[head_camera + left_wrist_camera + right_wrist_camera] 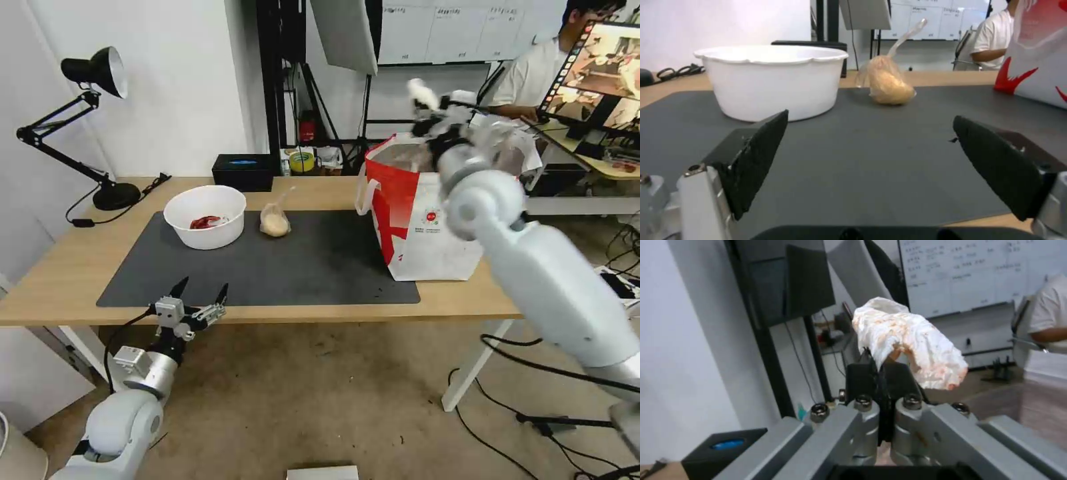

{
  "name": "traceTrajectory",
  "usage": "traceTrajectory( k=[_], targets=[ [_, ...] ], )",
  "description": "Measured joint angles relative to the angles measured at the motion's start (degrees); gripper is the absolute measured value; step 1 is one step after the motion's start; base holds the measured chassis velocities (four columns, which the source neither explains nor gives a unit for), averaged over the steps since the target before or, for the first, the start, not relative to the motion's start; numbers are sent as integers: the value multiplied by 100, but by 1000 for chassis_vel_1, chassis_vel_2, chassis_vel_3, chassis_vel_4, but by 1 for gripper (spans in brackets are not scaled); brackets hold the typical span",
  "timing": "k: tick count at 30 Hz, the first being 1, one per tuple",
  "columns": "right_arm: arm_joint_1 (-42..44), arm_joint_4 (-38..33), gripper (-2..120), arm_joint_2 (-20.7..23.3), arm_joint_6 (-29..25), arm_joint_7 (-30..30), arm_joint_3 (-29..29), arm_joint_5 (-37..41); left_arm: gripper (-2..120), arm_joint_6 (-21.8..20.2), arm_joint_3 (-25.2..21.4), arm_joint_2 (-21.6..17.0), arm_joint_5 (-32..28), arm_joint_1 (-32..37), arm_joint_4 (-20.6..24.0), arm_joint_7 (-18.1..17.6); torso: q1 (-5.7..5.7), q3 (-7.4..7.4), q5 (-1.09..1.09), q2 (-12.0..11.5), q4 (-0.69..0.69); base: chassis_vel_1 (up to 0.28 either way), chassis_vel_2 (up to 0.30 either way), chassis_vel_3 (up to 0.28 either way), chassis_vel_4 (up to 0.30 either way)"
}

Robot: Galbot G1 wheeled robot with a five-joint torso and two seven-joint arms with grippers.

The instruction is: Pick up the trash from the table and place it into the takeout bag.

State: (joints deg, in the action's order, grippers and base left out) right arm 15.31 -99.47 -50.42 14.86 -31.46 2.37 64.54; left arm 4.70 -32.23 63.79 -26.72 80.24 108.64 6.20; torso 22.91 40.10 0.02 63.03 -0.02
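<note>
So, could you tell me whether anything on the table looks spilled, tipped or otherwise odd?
Nothing spilled on the table. The white bowl stands upright, and the knotted bag of food sits intact beside it on the mat. The only mess is the stained tissue pinched in the right claw.

The right gripper (427,107) is raised above the open takeout bag (417,220), which stands at the mat's (320,267) right end. On the mat sit the white bowl (205,216) and knotted bag (275,222). The left gripper (200,293), fingers spread, hangs at the table's (60,280) near edge.
</note>
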Motion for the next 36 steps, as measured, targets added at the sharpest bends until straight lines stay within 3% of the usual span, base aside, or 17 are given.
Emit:
traceTrajectory(
  k=[8, 11, 17, 25, 29, 34, 36],
  targets=[
    [7, -231, 24, 133, 850, -713, -50, 791, 100, -57, 42, 2, 3, 16, 75, -40, 0, 0, -1, 0, 2, 0, 0, 0, 0],
    [-83, -226, 40, 189, 1212, -1059, -15, 927, 100, -80, 42, 0, 3, 38, 135, -57, 0, 0, -2, 0, 2, 0, 0, 0, 0],
    [-120, -233, 57, 251, 1457, -1141, -28, 1072, 100, -87, 32, 2, 3, 69, 155, -63, 0, 0, -2, 0, 3, 0, 0, 0, 0],
    [-242, -226, 92, 524, 2261, -930, 53, 655, 100, -105, 72, 40, 28, 67, 200, -91, 0, 0, -1, 0, 1, 0, 0, 0, 0],
    [-324, -222, 99, 592, 2347, -772, 110, 482, 100, -110, 76, 44, 35, 70, 229, -98, 0, 0, -2, 0, 2, 0, 0, 0, 0],
    [-342, -229, 100, 607, 2271, -593, 112, 552, 100, -112, 58, 37, 35, 85, 268, -103, 1, 0, -1, 0, 2, 0, 0, 0, 0],
    [-204, -406, 100, 618, 1665, -99, 29, 755, 100, -112, 20, 15, 22, 95, 303, -104, 1, 1, -2, 0, 2, 0, 0, 0, 0]
  ],
)
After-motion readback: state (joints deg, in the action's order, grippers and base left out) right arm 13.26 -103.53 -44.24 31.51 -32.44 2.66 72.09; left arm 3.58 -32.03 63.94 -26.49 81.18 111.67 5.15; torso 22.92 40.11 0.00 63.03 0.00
